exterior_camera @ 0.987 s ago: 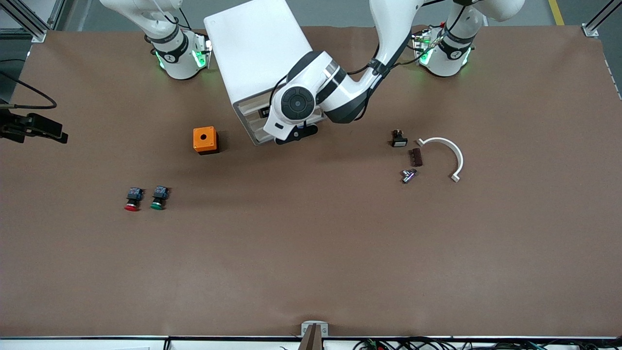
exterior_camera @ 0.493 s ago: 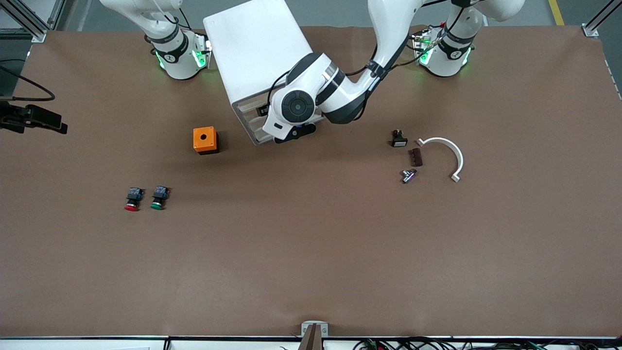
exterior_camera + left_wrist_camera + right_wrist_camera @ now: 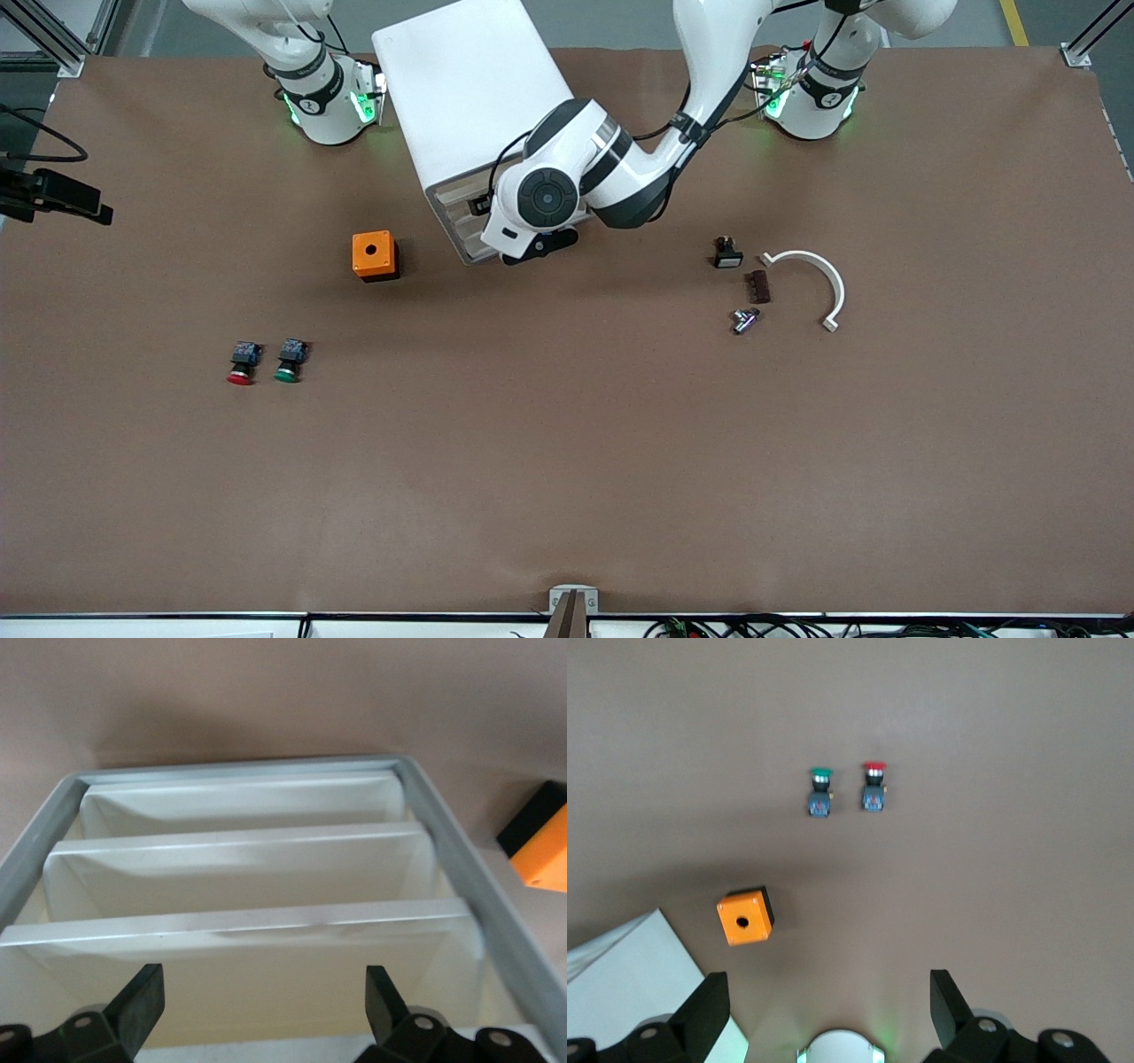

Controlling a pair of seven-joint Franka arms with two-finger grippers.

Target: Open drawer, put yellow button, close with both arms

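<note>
The white cabinet stands between the two arm bases. My left gripper is open in front of its drawers, and only its black underside shows below the wrist in the front view. The drawer shows as a pale strip between the left fingers, with the three lower drawers' rims stepped past it. The yellow button is out of view. My right gripper is open and empty, high over the table well to the side of its own base.
An orange box sits beside the cabinet. A red-capped button and a green-capped button lie nearer the camera. A black switch, brown block, metal piece and white curved bracket lie toward the left arm's end.
The left arm's wrist has shifted slightly in front of the cabinet. The right arm's gripper has moved away from the camera.
</note>
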